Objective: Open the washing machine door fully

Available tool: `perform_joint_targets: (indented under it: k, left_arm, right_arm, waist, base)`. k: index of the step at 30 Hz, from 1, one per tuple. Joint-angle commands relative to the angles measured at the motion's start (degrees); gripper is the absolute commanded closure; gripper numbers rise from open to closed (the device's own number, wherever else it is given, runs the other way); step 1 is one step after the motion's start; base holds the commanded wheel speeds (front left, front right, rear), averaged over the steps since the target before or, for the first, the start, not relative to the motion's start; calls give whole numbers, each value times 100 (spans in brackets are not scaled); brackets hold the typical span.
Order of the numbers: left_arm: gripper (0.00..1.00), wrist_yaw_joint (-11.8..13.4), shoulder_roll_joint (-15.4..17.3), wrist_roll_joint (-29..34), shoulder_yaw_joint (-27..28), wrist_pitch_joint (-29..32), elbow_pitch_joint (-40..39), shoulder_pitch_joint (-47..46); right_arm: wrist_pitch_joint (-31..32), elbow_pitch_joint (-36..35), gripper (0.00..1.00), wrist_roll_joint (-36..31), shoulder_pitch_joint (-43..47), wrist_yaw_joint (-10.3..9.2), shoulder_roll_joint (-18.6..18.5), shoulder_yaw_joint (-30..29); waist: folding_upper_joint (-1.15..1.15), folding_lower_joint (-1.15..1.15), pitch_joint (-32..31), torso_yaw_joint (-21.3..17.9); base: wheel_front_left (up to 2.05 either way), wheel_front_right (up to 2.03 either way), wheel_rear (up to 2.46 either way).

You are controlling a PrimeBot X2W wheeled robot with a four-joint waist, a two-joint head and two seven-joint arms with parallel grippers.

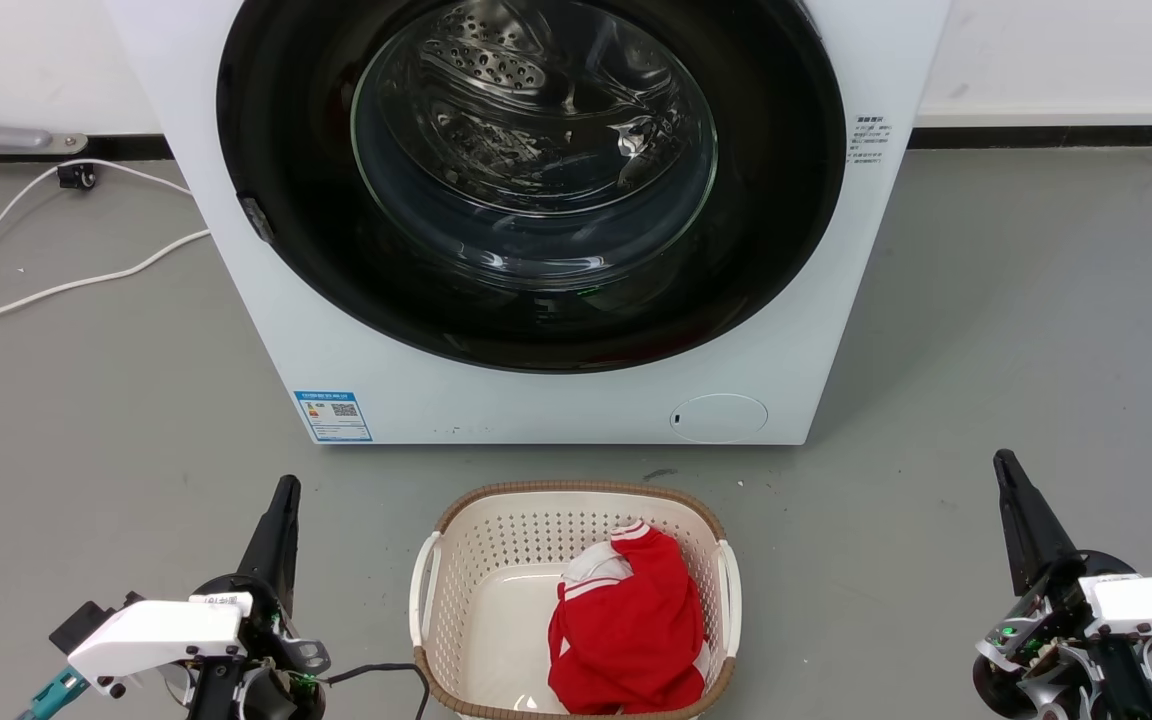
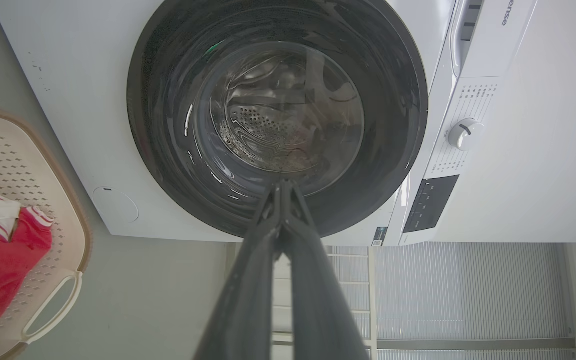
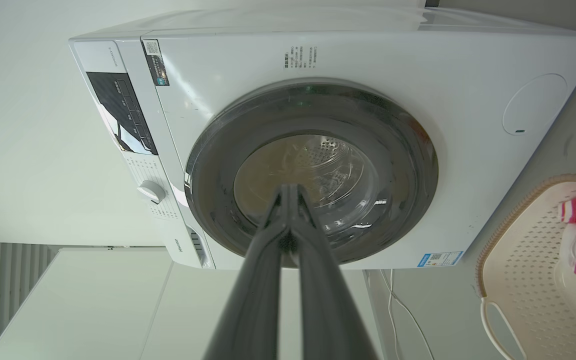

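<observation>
Both end effectors (image 1: 286,487) (image 1: 1003,462) short of washing machine door (image 1: 532,170).

I stood in a plain laundry corner of a bare utility-type room, not a furnished home. A white front-loading washing machine (image 1: 336,340), with its round black door (image 1: 276,220) and a dial (image 2: 464,134) on its control strip, sat straight on a grey floor (image 1: 986,330). Before it was a perforated laundry basket (image 1: 496,550) holding a red garment (image 1: 636,630). Loose white cable (image 1: 136,270) trailed across the floor, and a white wall (image 1: 1036,50) with dark skirting (image 1: 1036,137) ran behind. A slatted panel (image 2: 468,290) stood beside the machine.
</observation>
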Motion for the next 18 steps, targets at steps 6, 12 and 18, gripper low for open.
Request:
perform_joint_targets:
  k: [6, 12, 18]
  left_arm:
    - [0, 0, -2, 0, 2, 0, 0, -1]
    - [0, 2, -24, 18, -97, -97, 48, 60]
    - [0, 0, -24, 165, -212, -277, -106, 34]
  right_arm:
    - [1, 0, 0, -1, -1, 0, 2, -4]
    - [-104, 39, 0, -3, 106, 0, 11, 59]
    - [-275, -87, 0, -136, 153, 0, 14, 78]
  waist:
    - [0, 0, 0, 0]
    - [0, 0, 1, -1]
    - [0, 0, 0, 7]
  base:
    - [0, 0, 0]
    - [0, 0, 0]
    - [0, 0, 0]
